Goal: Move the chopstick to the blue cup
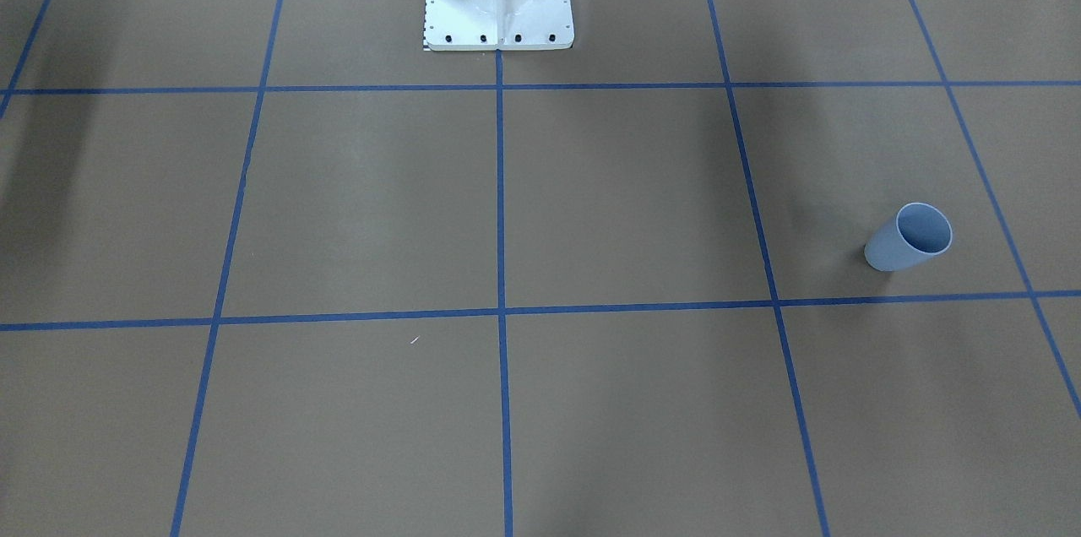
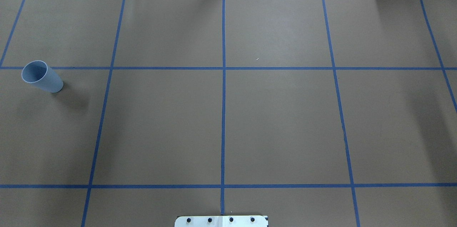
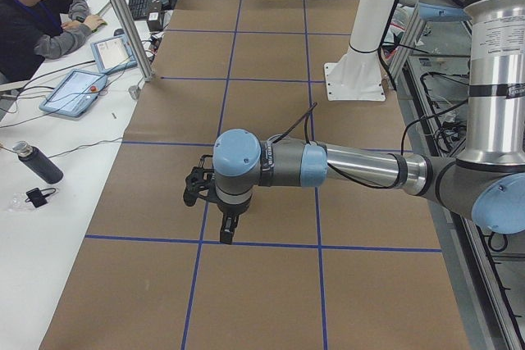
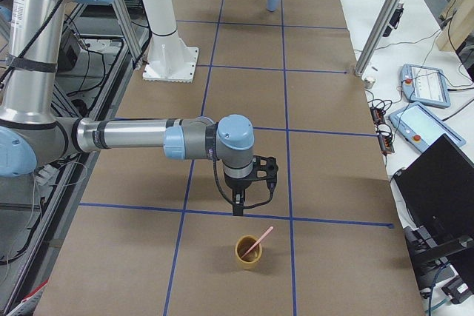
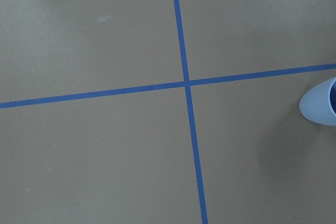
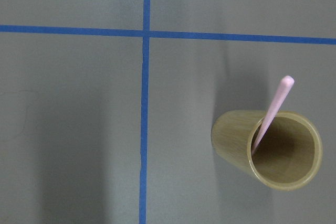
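Note:
The blue cup stands upright on the brown table, at the far left in the overhead view and small and far in the exterior right view. Its base shows at the right edge of the left wrist view. One pale pink chopstick leans in an olive-yellow cup at the table's other end. My right gripper hangs just beside that cup. My left gripper hangs well above the table. I cannot tell whether either is open or shut.
The white pedestal base sits at the robot's edge of the table. Blue tape lines grid the brown paper. An operator sits at a side desk with tablets, behind a metal frame post.

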`<act>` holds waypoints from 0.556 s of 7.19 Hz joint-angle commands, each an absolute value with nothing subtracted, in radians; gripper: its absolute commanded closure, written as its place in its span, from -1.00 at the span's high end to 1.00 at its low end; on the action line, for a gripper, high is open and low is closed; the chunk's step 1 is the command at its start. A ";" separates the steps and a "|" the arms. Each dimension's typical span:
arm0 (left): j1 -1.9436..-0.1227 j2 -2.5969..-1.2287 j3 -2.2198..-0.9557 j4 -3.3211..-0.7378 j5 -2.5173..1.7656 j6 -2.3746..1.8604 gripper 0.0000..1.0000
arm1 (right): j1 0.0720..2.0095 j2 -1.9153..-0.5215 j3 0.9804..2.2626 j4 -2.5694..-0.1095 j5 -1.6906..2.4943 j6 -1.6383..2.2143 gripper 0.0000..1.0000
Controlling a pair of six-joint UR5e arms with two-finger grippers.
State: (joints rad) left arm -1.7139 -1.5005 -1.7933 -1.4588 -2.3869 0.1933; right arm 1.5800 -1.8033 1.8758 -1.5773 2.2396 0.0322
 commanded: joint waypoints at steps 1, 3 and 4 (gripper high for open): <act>-1.713 -1.500 -1.804 -1.459 -2.388 0.193 0.98 | 1.580 -1.810 1.888 -1.577 2.241 0.032 1.00; -1.712 -1.502 -1.810 -1.477 -2.388 0.193 0.98 | 1.580 -1.848 1.946 -1.578 2.285 0.023 1.00; -1.713 -1.503 -1.812 -1.544 -2.384 0.193 0.98 | 1.580 -1.842 1.941 -1.577 2.322 0.023 1.00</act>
